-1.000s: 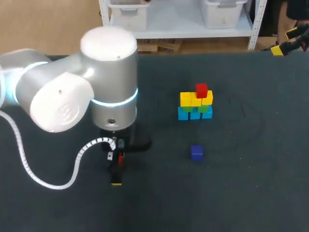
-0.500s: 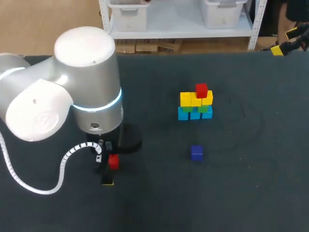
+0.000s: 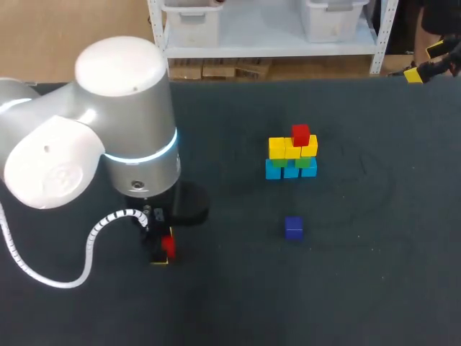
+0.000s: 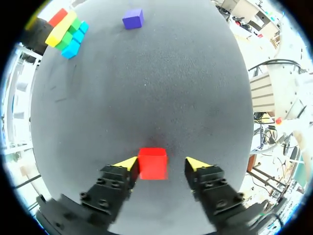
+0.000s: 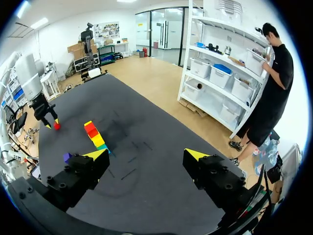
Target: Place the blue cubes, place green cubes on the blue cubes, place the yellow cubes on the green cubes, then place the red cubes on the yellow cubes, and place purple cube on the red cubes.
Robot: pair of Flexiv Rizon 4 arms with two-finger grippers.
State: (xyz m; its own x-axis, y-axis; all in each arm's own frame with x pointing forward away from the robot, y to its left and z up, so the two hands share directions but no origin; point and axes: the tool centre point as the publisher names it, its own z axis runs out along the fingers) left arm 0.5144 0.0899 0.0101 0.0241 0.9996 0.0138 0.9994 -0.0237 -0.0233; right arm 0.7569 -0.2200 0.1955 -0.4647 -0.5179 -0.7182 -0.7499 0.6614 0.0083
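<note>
Red cube (image 4: 152, 164), purple cube (image 4: 133, 18) ahead, stack (image 4: 63, 32) beyond

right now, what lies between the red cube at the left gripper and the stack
Only bare table between the red cube and the stack; the purple cube sits off that line. The left wrist view shows it.

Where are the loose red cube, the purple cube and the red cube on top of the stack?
loose red cube (image 4: 152, 164), left wrist view, middle of its upper face.
purple cube (image 3: 293, 224), head view, its top face.
stacked red cube (image 3: 300, 135), head view, its front face.
</note>
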